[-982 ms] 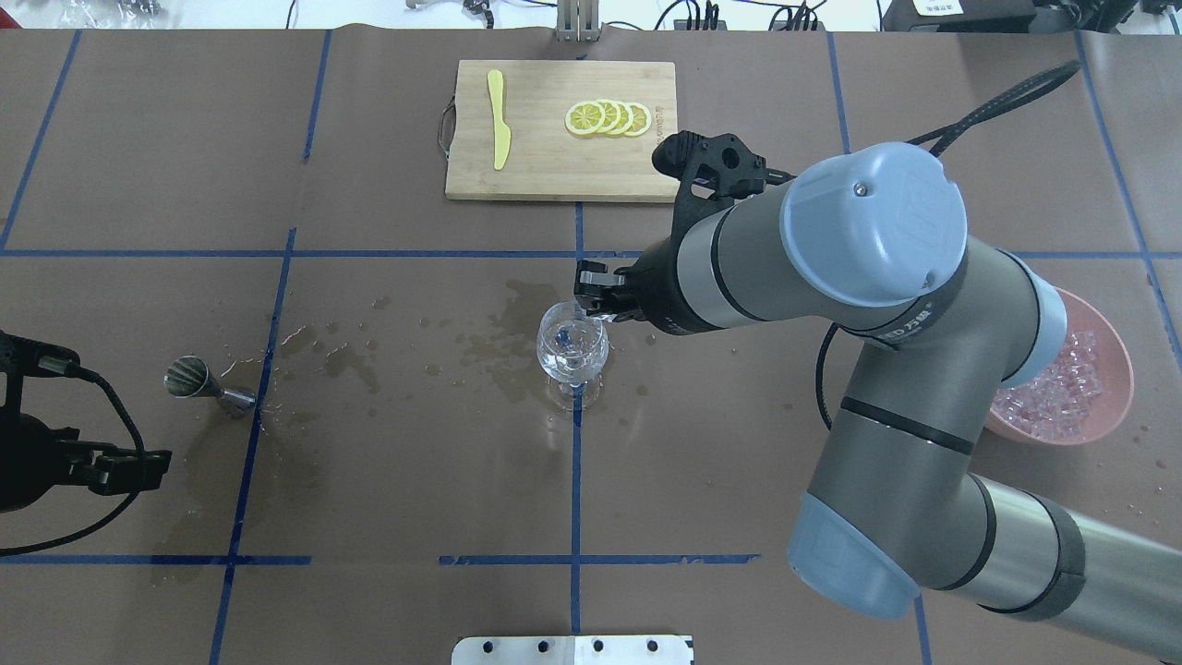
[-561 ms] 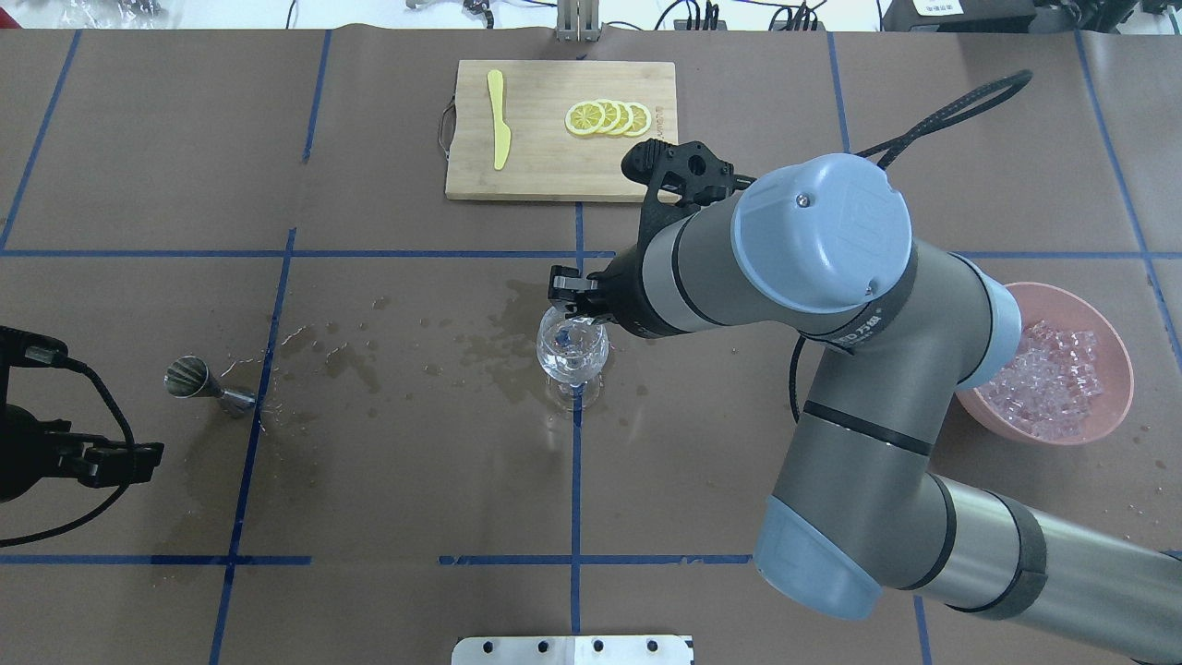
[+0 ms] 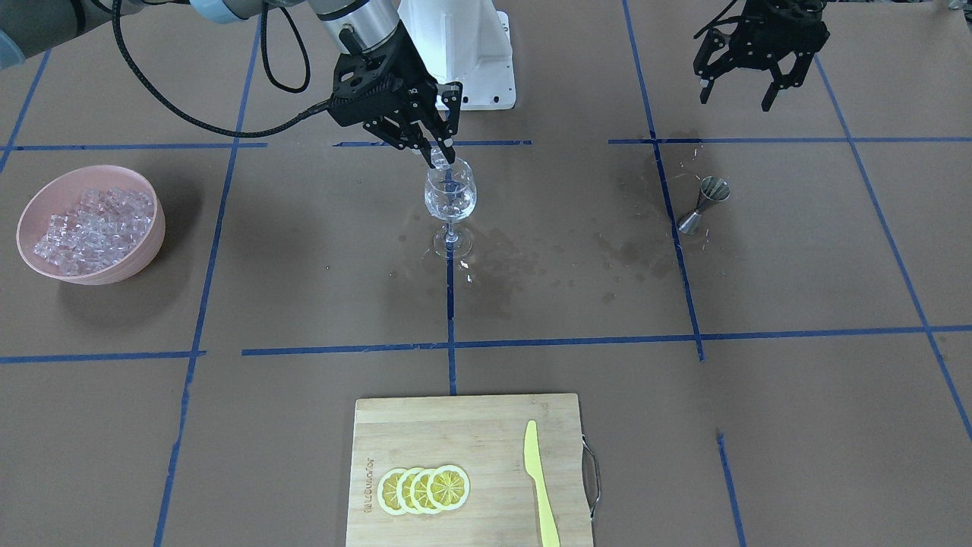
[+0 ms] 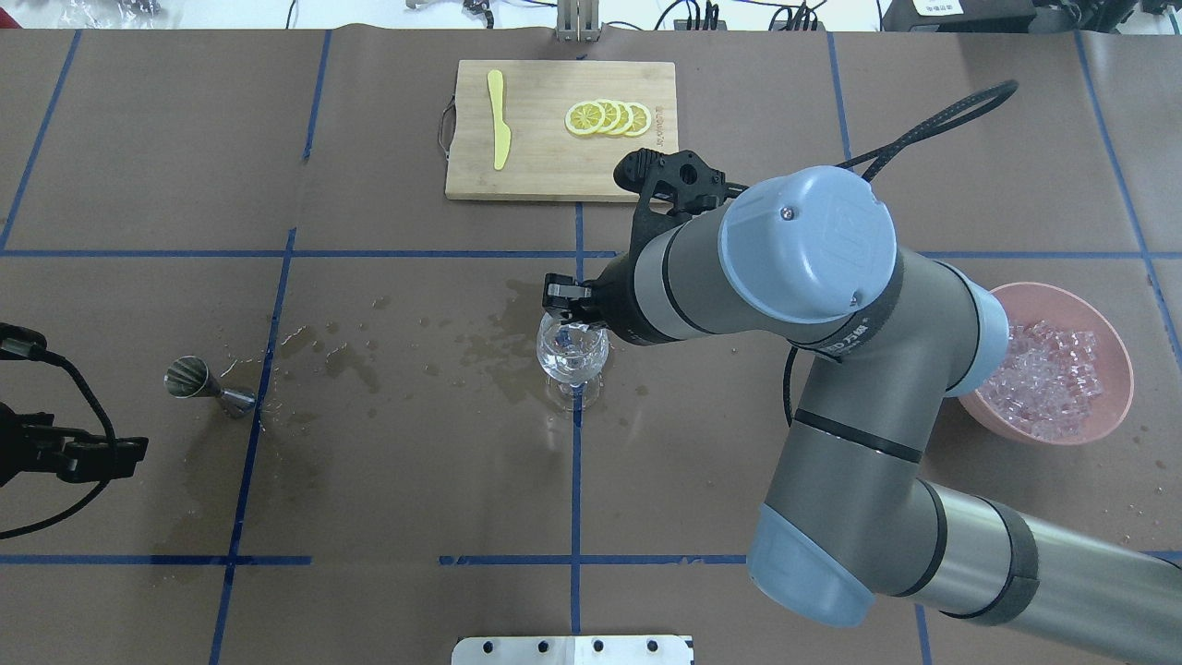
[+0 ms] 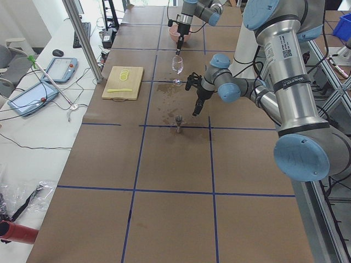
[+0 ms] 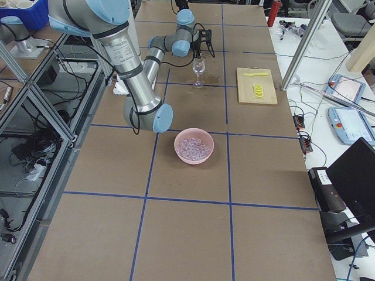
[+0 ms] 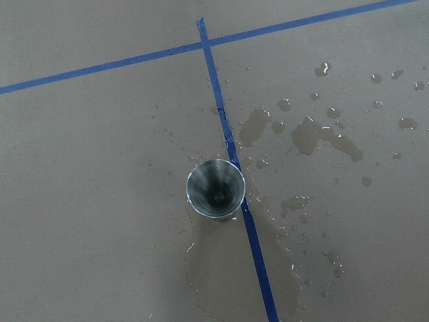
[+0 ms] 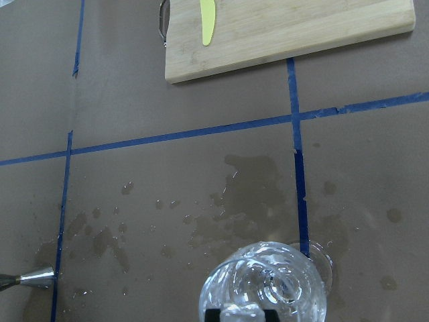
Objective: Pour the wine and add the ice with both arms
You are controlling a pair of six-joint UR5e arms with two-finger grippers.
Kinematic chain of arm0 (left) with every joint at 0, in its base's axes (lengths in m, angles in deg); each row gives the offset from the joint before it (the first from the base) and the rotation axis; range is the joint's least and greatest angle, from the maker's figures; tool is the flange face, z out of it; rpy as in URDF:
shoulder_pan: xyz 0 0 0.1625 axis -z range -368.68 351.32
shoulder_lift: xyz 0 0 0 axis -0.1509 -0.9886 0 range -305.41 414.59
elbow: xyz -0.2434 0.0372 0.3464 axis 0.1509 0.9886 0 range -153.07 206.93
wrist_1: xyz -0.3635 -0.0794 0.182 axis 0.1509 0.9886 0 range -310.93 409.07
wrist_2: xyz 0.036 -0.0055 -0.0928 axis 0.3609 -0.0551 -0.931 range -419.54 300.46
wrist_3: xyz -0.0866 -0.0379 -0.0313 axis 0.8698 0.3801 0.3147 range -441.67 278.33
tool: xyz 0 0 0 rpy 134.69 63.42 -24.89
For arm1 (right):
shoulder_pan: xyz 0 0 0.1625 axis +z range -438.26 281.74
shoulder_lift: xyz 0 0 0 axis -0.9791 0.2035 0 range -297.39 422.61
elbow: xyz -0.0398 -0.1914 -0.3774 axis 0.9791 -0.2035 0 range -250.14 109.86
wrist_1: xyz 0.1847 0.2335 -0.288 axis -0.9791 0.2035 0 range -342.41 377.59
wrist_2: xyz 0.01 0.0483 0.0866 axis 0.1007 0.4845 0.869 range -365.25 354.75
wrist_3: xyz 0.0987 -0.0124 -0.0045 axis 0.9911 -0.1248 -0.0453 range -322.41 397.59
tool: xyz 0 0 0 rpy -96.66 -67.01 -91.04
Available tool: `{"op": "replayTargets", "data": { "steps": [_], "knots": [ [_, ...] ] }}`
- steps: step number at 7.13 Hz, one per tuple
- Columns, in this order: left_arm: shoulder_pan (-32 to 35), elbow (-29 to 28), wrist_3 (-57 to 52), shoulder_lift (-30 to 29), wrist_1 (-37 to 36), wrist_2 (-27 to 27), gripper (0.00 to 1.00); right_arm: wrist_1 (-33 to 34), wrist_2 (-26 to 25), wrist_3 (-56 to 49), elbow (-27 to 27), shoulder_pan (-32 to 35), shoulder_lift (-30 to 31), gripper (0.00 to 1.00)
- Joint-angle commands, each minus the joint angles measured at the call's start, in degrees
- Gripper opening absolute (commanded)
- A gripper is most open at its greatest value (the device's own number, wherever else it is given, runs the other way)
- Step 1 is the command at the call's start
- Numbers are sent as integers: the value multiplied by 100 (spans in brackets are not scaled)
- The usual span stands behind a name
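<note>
A clear wine glass (image 4: 572,356) stands at the table's middle with ice cubes in it; I cannot make out wine in it. It also shows in the front view (image 3: 450,199) and at the bottom of the right wrist view (image 8: 265,285). My right gripper (image 4: 565,309) hangs just over the glass's rim (image 3: 439,157), shut on an ice cube (image 8: 240,312). My left gripper (image 3: 740,91) is open and empty, well back from the steel jigger (image 3: 702,203), at the overhead view's left edge (image 4: 125,453). The jigger stands upright (image 7: 215,189).
A pink bowl (image 4: 1113,406) heaped with ice cubes (image 4: 1043,383) sits at the right. A bamboo cutting board (image 4: 545,162) with lemon slices (image 4: 608,118) and a yellow knife (image 4: 499,118) lies at the far side. Wet stains (image 4: 499,342) darken the brown paper.
My right gripper has barely moved with the ice cube, still just above the glass's rim. My left gripper has drawn back toward the left edge.
</note>
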Motion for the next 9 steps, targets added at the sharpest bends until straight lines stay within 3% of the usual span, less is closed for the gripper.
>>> {"op": "replayTargets", "data": {
  "steps": [1, 2, 3, 7, 9],
  "knots": [
    [326, 44, -355, 63, 0, -130, 100, -8, -34, 76, -14, -15, -41, 52],
    [389, 44, -435, 71, 0, -131, 100, -16, -77, 347, -57, -15, -111, 77],
    [398, 35, -436, 72, 0, -131, 100, 10, -182, 402, -110, -15, -199, 95],
    [555, 44, -444, 63, 0, -174, 100, 28, -157, 393, -32, 37, -244, 100],
    [1211, 9, -1089, 19, -9, -769, 100, 586, -113, 385, 362, 108, -235, 100]
  ]
}}
